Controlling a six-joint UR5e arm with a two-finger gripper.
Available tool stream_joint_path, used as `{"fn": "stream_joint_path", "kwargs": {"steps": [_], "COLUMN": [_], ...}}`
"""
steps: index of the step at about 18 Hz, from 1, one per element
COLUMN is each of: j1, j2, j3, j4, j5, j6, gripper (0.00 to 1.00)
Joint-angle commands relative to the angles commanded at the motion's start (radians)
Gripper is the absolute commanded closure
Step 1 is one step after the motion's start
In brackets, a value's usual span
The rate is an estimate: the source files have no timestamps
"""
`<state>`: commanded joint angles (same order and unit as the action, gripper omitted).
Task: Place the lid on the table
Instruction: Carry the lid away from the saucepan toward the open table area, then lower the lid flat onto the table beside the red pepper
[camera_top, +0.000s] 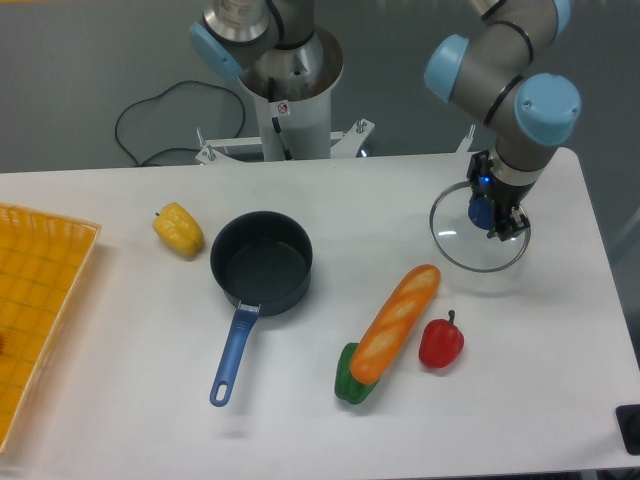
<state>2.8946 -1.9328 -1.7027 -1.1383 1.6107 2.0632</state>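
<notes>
Gripper clamps blue knob of lid. Lid hangs over right side of table, apparently just off surface, hard to judge. Carry step, you're nearly there. Next: lower gently, level, then release.

Grey floor behind, with a black cable looping across it.

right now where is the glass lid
The glass lid hangs in the gripper over the right end of the white table, up and right of the bread loaf and red pepper.
</notes>
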Motion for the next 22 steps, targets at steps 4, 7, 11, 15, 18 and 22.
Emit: {"fn": "stream_joint_path", "kwargs": {"steps": [4,7,11,15,18,22], "j1": [0.0,0.002,0.0,0.0,0.0,0.0], "j2": [-0.028,-0.049,-0.06,-0.078,-0.086,-0.097], "j3": [0.023,0.026,0.026,0.037,0.038,0.037], "j4": [0.005,0.035,0.04,0.049,0.051,0.068], "j5": [0.0,0.0,0.0,0.0,0.0,0.002], "j6": [0.002,0.002,0.0,0.0,0.0,0.0], "gripper": [0.47,0.48,0.48,0.47,0.47,0.47]}}
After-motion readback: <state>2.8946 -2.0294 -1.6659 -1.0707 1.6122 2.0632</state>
